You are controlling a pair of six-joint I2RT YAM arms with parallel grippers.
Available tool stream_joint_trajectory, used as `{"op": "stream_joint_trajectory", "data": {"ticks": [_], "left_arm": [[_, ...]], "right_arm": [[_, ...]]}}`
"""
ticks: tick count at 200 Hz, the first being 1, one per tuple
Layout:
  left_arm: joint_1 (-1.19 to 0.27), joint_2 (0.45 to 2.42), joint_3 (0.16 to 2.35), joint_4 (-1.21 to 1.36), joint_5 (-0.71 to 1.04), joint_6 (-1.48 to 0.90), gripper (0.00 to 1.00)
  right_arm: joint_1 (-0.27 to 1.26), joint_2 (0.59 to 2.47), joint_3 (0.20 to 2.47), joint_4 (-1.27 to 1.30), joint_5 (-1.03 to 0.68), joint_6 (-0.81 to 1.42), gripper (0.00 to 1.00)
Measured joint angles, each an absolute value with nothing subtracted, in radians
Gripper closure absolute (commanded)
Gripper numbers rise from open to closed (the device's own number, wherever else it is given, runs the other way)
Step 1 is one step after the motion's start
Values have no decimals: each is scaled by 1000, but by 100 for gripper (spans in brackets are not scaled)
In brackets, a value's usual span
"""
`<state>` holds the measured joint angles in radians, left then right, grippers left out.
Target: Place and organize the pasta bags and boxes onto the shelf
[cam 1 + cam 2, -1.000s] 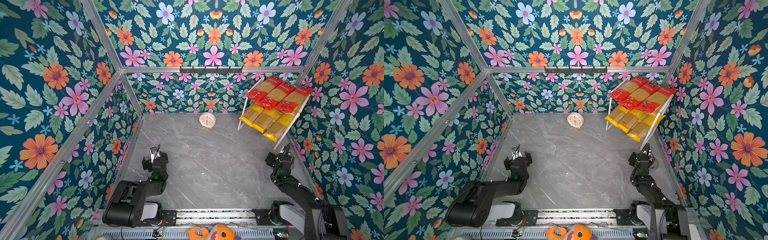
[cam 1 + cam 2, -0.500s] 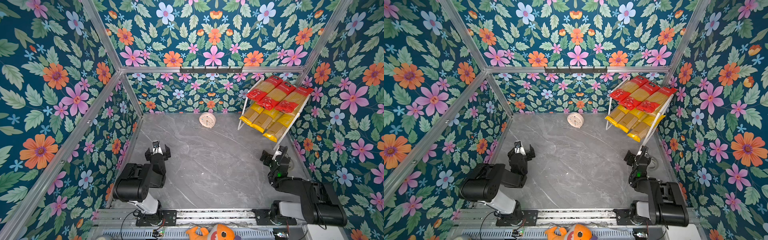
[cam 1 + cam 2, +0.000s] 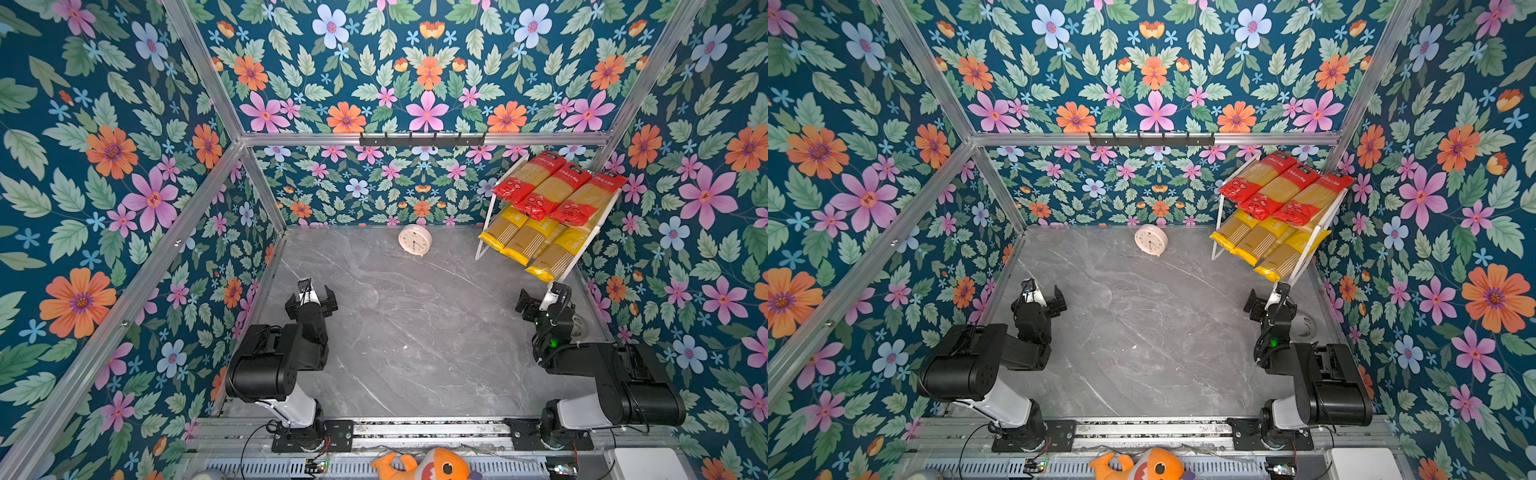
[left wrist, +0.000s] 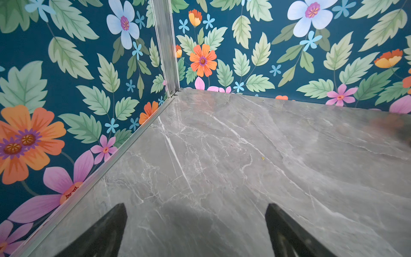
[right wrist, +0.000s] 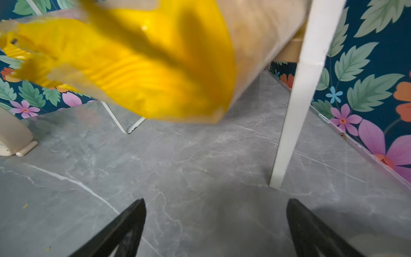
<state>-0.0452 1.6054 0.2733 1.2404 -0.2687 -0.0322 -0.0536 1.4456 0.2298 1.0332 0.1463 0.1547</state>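
The left hand (image 3: 311, 297) and right hand (image 3: 540, 297) are open and empty; the right hand, near a yellow bag (image 3: 552, 259) poking off the shelf (image 3: 484, 232), might knock it down

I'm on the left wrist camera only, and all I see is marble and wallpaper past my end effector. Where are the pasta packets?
Observer: All six are on the shelf, in the far right corner.
Operator: How are they sorted?
Observer: The three red packets lie side by side on the upper tier, and the three yellow packets lie on the lower one.
Operator: Is the other arm holding anything?
Observer: No. The right end effector is open and empty, close in front of the shelf's white leg.
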Motion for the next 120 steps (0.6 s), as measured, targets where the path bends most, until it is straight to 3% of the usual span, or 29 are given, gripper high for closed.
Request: {"op": "stream_joint_trajectory", "data": {"ticks": [120], "left_arm": [[-46,1605,270,1240,-262,-43,0]], "right_arm": [[-51,1446,260,997,144,148,1]]}}
